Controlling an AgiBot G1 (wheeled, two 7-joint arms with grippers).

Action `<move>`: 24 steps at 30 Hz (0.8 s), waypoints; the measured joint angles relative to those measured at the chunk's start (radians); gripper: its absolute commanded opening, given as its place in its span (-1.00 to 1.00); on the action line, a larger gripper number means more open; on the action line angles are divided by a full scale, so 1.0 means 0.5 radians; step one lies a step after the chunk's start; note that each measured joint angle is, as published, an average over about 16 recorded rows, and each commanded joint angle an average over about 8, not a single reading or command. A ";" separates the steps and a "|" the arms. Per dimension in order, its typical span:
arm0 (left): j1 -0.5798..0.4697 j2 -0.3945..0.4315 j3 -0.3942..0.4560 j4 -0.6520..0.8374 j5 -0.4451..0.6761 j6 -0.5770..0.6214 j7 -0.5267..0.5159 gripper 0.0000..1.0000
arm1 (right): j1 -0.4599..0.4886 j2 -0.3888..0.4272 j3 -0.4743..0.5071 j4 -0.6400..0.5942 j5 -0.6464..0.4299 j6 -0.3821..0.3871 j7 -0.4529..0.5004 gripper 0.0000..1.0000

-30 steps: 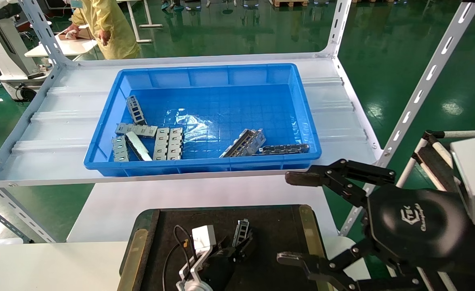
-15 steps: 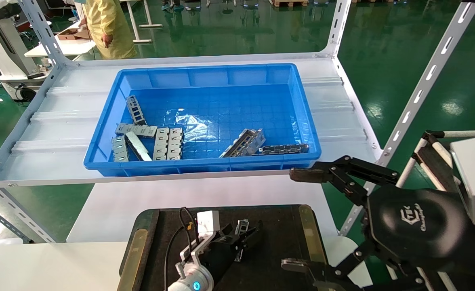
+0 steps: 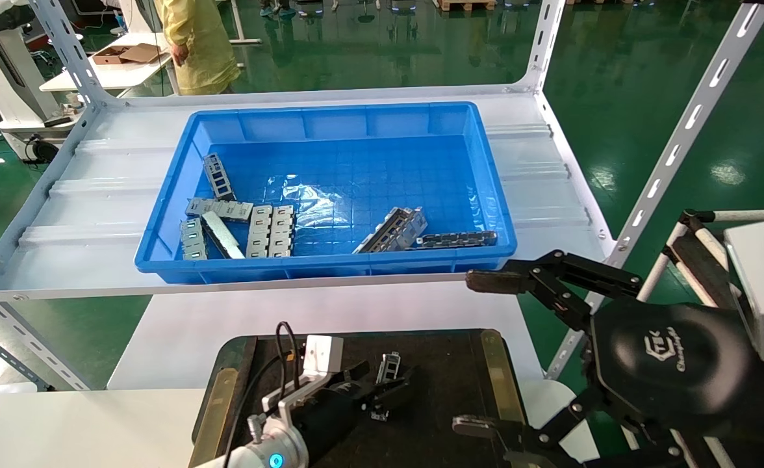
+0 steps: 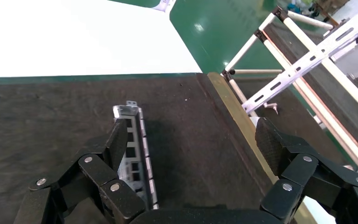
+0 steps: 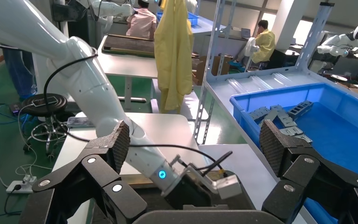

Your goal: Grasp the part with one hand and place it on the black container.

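Observation:
The part (image 3: 389,368), a narrow silver channel with rectangular cut-outs, lies on the black container (image 3: 450,370). My left gripper (image 3: 382,389) hovers low over it, open. In the left wrist view the part (image 4: 137,140) lies below one finger (image 4: 117,140), while the other finger stands far off above the container's (image 4: 191,107) brass strip. Nothing is clamped. My right gripper (image 3: 479,356) hangs open at the right, beside the container's edge. In the right wrist view, the right gripper (image 5: 195,144) looks across at the left arm.
A blue bin (image 3: 330,112) on the white shelf behind holds several flat silver plates (image 3: 270,231), more channel pieces (image 3: 394,229) and a dark chain-like strip (image 3: 457,239). White shelf posts (image 3: 674,149) rise on the right. A person in yellow stands far back left.
The left gripper, which held the part a second ago, has opened and released it onto the black container. The left arm rose a little. The right gripper barely shifted.

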 measured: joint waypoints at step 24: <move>-0.296 -0.640 0.469 -0.582 0.721 -0.290 -0.620 1.00 | 0.000 0.000 -0.001 0.000 0.000 0.000 0.000 1.00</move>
